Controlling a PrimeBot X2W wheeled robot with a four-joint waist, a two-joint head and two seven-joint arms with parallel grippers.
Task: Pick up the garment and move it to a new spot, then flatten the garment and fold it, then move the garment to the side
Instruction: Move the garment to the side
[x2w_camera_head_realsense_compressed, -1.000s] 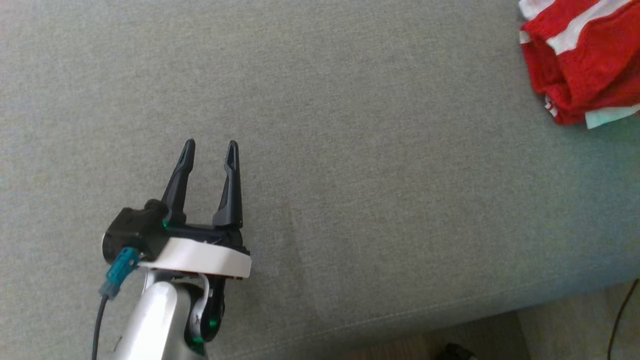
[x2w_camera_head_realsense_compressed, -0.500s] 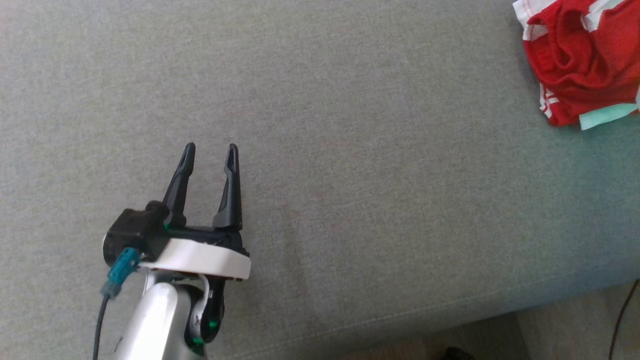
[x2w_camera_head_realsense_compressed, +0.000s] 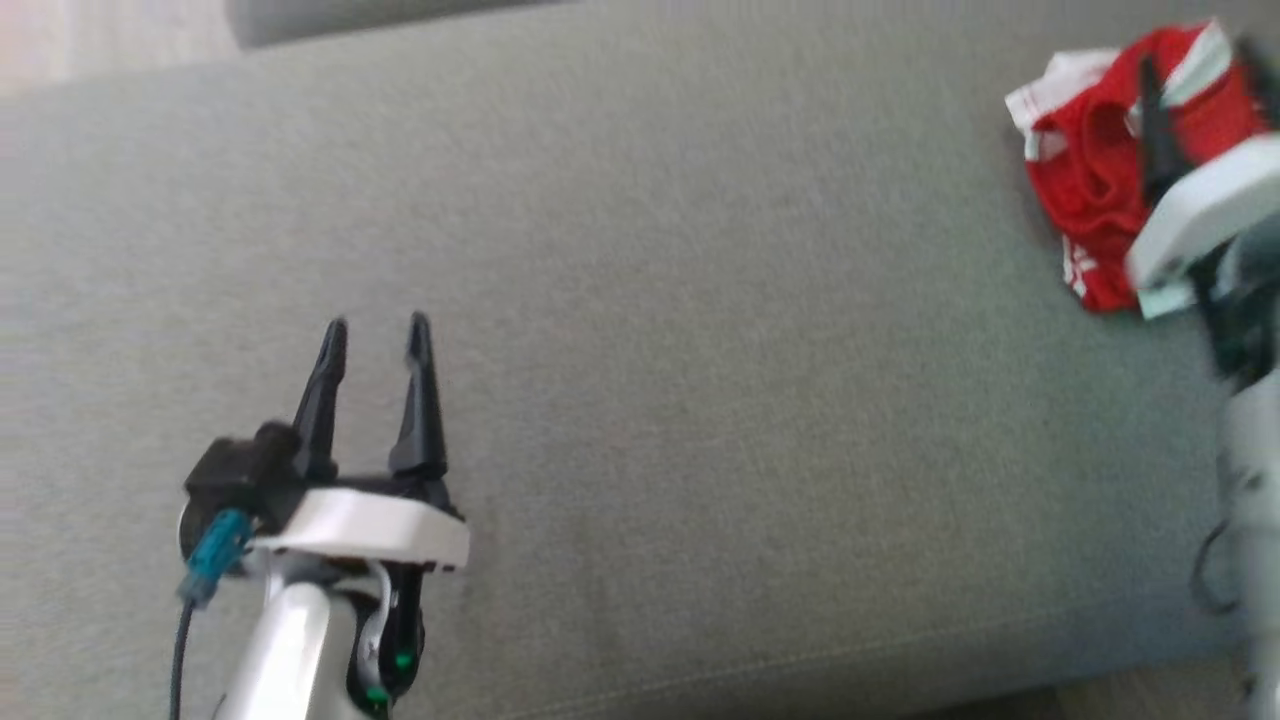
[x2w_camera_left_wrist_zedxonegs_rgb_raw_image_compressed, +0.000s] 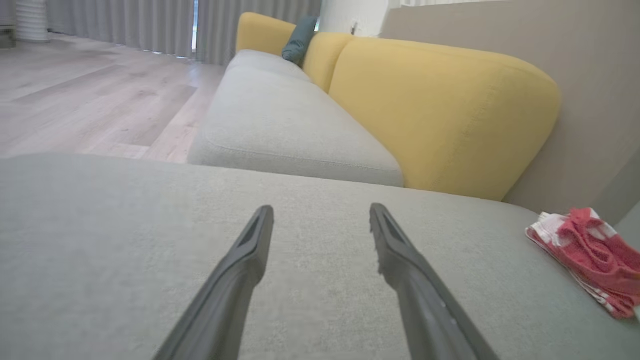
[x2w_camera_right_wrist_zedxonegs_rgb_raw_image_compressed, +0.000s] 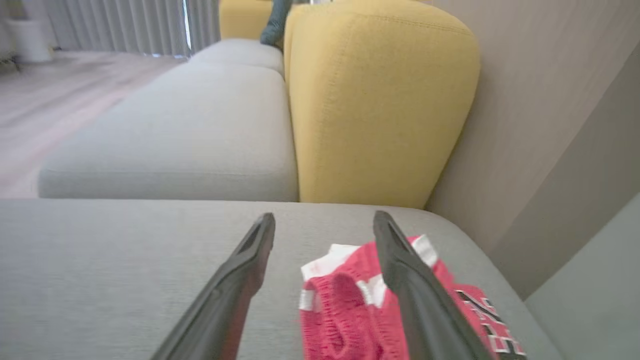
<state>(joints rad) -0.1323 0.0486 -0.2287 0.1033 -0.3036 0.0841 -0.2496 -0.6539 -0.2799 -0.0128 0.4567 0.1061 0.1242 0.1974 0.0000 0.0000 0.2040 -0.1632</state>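
Swinging in since a moment ago, my right tool (x2w_camera_right_wrist_zedxonegs_rgb_raw_image_compressed: 324, 217) hangs spread over the red jersey (x2w_camera_right_wrist_zedxonegs_rgb_raw_image_compressed: 345, 305), having let go of it; my left tool (x2w_camera_head_realsense_compressed: 375, 325) waits spread, well apart.

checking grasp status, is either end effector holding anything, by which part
Nothing is held. The left end effector is open over the cushion; the right end effector is open at the garment.

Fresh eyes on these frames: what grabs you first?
The crumpled red and white garment at the far right of the grey cushion stands out most, with the right gripper open and close to it. Next comes the bright yellow backrest beyond the cushion, then the left gripper, open above bare fabric at the lower left of the head view.
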